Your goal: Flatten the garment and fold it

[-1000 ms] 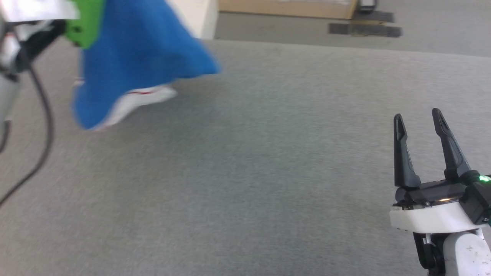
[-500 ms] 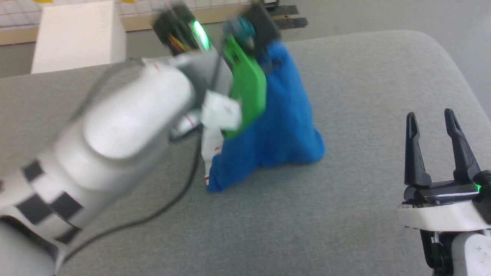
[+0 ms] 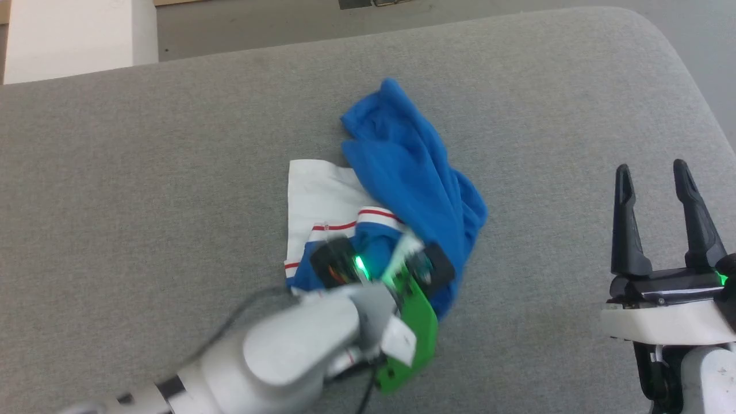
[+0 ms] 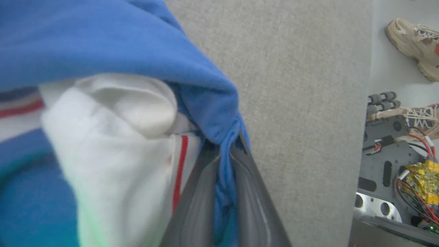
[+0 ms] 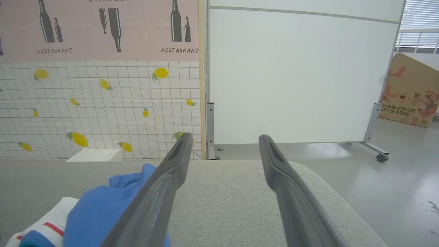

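Observation:
The garment (image 3: 411,172) lies crumpled in the middle of the grey table (image 3: 172,144): blue cloth bunched over a white sleeve with red stripes. My left arm reaches in from the lower left, its green-cased wrist (image 3: 411,313) low over the garment's near edge. In the left wrist view my left gripper (image 4: 229,144) is shut on a fold of blue cloth of the garment (image 4: 103,41). My right gripper (image 3: 655,172) stands open and empty at the table's right, apart from the garment. The right wrist view shows the same gripper (image 5: 224,139) with the garment (image 5: 99,209) at lower left.
A white box (image 3: 75,34) stands beyond the table's far left. The table's rounded corner is at the far right. A person's shoes (image 4: 410,37) and my base with wires (image 4: 394,164) sit past the table edge. A white partition (image 5: 301,75) and cardboard box (image 5: 408,92) stand behind.
The head camera has swung. My left gripper, which held the garment high, has come down, and the garment now rests bunched on the table. The right gripper has stayed open.

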Motion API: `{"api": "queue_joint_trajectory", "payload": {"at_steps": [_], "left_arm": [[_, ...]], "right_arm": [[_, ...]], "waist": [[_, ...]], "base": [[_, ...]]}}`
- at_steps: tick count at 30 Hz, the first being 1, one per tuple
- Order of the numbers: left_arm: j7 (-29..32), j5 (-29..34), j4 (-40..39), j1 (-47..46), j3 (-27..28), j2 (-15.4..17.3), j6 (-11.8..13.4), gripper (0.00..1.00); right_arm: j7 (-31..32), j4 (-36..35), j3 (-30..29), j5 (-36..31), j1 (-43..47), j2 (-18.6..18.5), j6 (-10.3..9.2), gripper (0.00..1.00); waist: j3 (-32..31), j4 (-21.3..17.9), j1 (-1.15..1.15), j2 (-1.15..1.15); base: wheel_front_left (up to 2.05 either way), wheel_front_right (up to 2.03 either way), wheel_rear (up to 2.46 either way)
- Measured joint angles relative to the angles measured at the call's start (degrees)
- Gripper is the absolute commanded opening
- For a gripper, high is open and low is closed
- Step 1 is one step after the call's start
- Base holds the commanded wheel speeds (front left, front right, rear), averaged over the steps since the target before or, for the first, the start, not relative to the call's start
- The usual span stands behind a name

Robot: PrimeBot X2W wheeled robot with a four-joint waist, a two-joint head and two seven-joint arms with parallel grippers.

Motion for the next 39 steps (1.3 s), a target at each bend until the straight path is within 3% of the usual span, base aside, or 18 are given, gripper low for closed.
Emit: {"api": "queue_joint_trajectory", "payload": {"at_steps": [7,8,9,14,17,23,25,29,34,39], "left_arm": [[0.68,2.67,-1.24,6.37,-0.21,-1.76,0.0,0.0],[-0.66,3.0,-0.86,6.34,-0.19,-1.81,0.0,0.31],[-2.61,3.03,-0.29,6.27,-0.2,-1.93,0.0,1.0],[-13.26,5.37,2.3,4.76,1.07,-3.31,0.33,1.0],[-18.72,6.08,1.77,4.56,3.31,-4.44,2.21,1.0],[-28.73,9.09,-0.67,4.52,8.81,-3.52,9.8,1.0],[-34.74,9.92,-1.79,4.66,13.12,-2.1,14.78,1.0],[-37.16,10.44,-2.76,7.61,19.24,1.1,21.12,1.0],[-37.39,13.94,-7.91,13.88,27.71,3.65,27.06,1.0],[-37.63,17.46,-14.84,23.47,38.86,3.55,27.52,1.0]], "right_arm": [[0.0,0.52,0.48,-0.13,0.01,0.01,0.0,1.0],[0.0,0.64,0.46,-0.19,0.05,0.02,0.0,1.0],[0.0,0.69,0.41,-0.2,0.12,0.01,0.0,1.0],[0.0,1.16,0.27,-0.89,1.46,0.01,0.0,1.0],[0.0,1.31,0.2,-1.25,2.97,0.0,0.0,1.0],[0.0,1.55,0.54,-1.33,4.98,0.02,0.0,1.0],[0.0,1.56,0.49,-1.38,5.32,0.02,0.0,1.0],[0.0,1.58,0.11,-1.41,6.06,0.02,0.0,1.0],[0.0,1.65,-0.16,-1.42,6.11,0.03,0.0,1.0],[0.0,2.0,-0.69,-1.41,6.11,0.01,0.0,1.0]], "waist": [[-1.32,1.31,0.0,0.0],[-1.71,1.51,0.0,0.0],[-2.14,1.71,0.0,0.0],[-4.64,2.82,0.0,0.0],[-6.37,3.67,0.0,0.0],[-9.59,6.03,0.0,0.0],[-10.72,7.37,0.0,0.0],[-11.84,9.01,0.0,0.0],[-12.46,10.56,0.0,0.0],[-12.27,11.47,0.0,0.0]], "base": [[0.0,0.0,0.0],[0.0,0.0,0.0],[0.0,0.0,0.0],[0.0,0.0,0.0],[0.0,0.0,0.0],[0.0,0.0,0.0],[0.0,0.0,0.0],[0.0,0.0,0.0],[0.0,0.0,0.0],[0.0,0.0,0.0]]}}
